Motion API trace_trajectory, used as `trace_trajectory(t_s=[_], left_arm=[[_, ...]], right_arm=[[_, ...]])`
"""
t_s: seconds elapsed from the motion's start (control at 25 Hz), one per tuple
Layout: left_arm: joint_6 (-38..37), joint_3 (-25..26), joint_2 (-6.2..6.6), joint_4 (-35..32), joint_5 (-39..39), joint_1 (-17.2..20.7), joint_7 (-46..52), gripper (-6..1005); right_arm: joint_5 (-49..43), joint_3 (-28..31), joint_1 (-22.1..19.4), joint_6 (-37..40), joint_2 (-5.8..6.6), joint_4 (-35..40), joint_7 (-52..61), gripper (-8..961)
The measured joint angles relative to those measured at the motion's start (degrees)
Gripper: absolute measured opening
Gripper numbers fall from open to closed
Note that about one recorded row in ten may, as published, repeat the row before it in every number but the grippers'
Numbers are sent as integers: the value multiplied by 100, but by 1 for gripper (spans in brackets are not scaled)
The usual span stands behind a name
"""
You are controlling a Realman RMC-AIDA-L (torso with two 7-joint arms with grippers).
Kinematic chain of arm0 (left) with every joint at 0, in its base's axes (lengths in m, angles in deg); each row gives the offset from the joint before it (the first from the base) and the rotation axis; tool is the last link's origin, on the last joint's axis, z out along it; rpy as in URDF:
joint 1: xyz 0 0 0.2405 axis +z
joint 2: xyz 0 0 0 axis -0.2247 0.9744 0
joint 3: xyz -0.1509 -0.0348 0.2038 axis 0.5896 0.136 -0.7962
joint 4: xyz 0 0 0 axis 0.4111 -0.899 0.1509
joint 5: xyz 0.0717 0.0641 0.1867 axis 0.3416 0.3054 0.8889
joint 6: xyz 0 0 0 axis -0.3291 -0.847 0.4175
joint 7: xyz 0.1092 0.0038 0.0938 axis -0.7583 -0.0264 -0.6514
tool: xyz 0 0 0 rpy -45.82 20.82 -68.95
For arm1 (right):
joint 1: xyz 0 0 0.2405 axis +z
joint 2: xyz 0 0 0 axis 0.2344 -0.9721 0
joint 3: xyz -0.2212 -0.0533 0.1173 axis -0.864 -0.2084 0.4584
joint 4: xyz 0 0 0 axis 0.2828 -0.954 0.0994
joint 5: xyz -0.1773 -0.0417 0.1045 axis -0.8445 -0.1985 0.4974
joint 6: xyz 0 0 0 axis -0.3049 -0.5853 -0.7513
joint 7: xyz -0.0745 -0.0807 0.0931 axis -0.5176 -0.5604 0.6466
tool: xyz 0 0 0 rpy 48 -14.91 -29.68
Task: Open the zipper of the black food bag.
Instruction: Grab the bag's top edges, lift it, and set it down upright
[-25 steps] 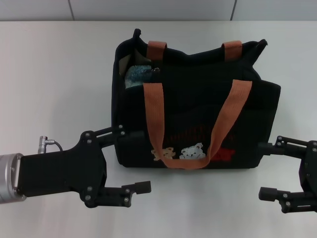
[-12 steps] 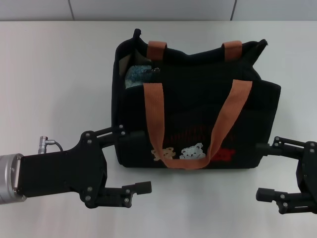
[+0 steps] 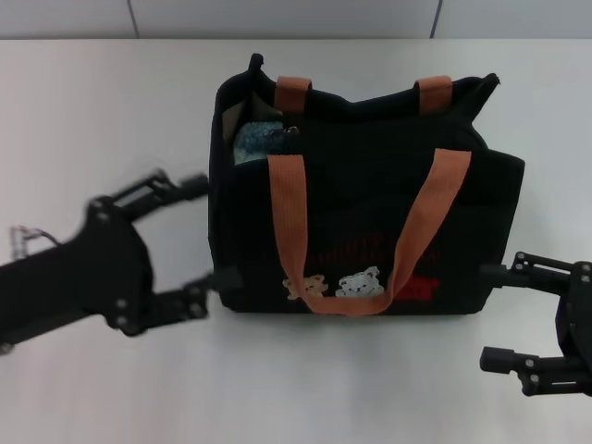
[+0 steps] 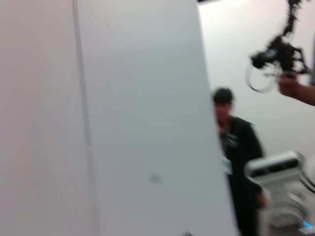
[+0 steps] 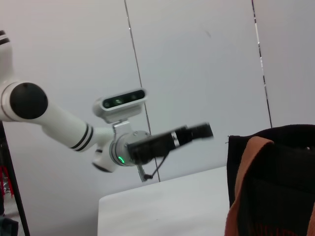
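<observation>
A black bag (image 3: 365, 199) stands mid-desk (image 3: 111, 120), its zipper (image 3: 370, 97) running side to side along the top rim, pull (image 3: 292, 131) near the left end. The left tool (image 3: 190, 236), released, sits just beside that end and nearer the pull; the right tool (image 3: 495, 314) waits released. Red print is unreadable

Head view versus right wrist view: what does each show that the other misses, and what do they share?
Only the head view shows the black food bag's whole front with bear patches, the gap at its left end, and both open tools: left tool at the bag's left end, right tool near its right corner. The right wrist view shows more of the wall panels. Both show the bag, an orange strap and the left arm.
</observation>
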Motion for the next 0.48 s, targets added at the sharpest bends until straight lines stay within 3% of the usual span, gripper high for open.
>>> trace_trajectory(t_s=[0.16, 0.48], left_arm=[[204, 7, 3, 35, -353, 149, -130, 841], [807, 37, -33, 569, -373, -84, -411, 841]], right_arm=[[19, -3, -1, 0, 0, 0, 0, 836], [46, -8, 33, 0, -4, 0, 12, 835]])
